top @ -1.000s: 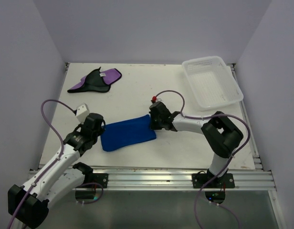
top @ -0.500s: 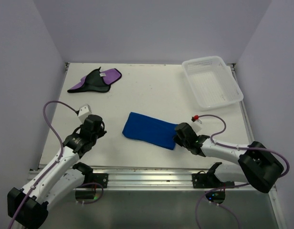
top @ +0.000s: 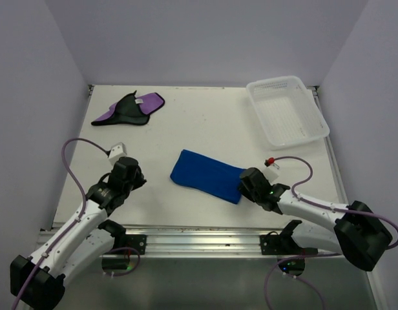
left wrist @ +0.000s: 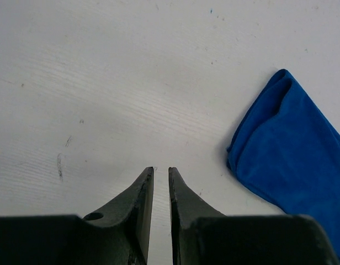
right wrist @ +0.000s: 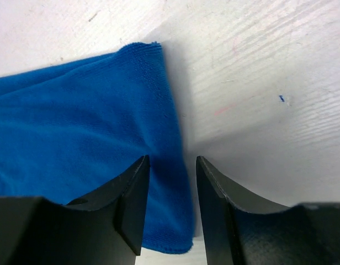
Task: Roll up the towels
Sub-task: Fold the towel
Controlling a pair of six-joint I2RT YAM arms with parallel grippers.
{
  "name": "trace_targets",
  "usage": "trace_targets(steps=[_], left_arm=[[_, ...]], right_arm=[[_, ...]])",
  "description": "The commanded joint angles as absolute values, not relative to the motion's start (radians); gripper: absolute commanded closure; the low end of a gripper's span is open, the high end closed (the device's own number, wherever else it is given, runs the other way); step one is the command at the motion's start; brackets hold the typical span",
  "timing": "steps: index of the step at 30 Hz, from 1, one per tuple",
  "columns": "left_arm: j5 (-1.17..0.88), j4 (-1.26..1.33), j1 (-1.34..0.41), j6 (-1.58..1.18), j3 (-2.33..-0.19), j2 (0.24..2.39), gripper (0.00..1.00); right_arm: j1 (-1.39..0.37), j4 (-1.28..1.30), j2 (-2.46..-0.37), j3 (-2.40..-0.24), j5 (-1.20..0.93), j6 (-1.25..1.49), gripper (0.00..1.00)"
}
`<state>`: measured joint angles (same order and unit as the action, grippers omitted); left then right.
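Though limp, fuzzy blue towel (top: 209, 175), folded oblong, edge within spread right end effector (right wrist: 171, 163); left end effector (left wrist: 161, 171) barely ajar.

The white table (top: 205, 123) carries a blue towel (top: 209, 175), a purple towel (top: 131, 108) and a mesh basket (top: 286, 110).

2 towels: blue towel (top: 207, 175), purple towel (top: 129, 108) | 1 basket (top: 286, 111) | 2 grippers: left gripper (left wrist: 160, 171), right gripper (right wrist: 171, 161)

Top camera overlooks table (top: 205, 123); wrist cameras close, share blue towel (right wrist: 76, 121)
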<state>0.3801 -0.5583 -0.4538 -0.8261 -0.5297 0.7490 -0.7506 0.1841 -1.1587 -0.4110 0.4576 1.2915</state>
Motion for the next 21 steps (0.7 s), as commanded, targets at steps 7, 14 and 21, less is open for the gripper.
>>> trace_targets(steps=[7,14,21], left_arm=[[0.318,-0.457,-0.454,-0.801,-0.531,0.761,0.79],[0.198,-0.302,-0.456,-0.755,-0.515,0.801,0.78],[0.101,-0.152,-0.483,-0.756,-0.526,0.902,0.77]], right_arm=[[-0.747,0.351,-1.005,-0.443,0.489,1.197,0.56],[-0.747,0.258,-1.075,-0.43,0.43,1.144,0.56],[-0.747,0.213,-1.103,-0.43,0.405,1.115,0.59]])
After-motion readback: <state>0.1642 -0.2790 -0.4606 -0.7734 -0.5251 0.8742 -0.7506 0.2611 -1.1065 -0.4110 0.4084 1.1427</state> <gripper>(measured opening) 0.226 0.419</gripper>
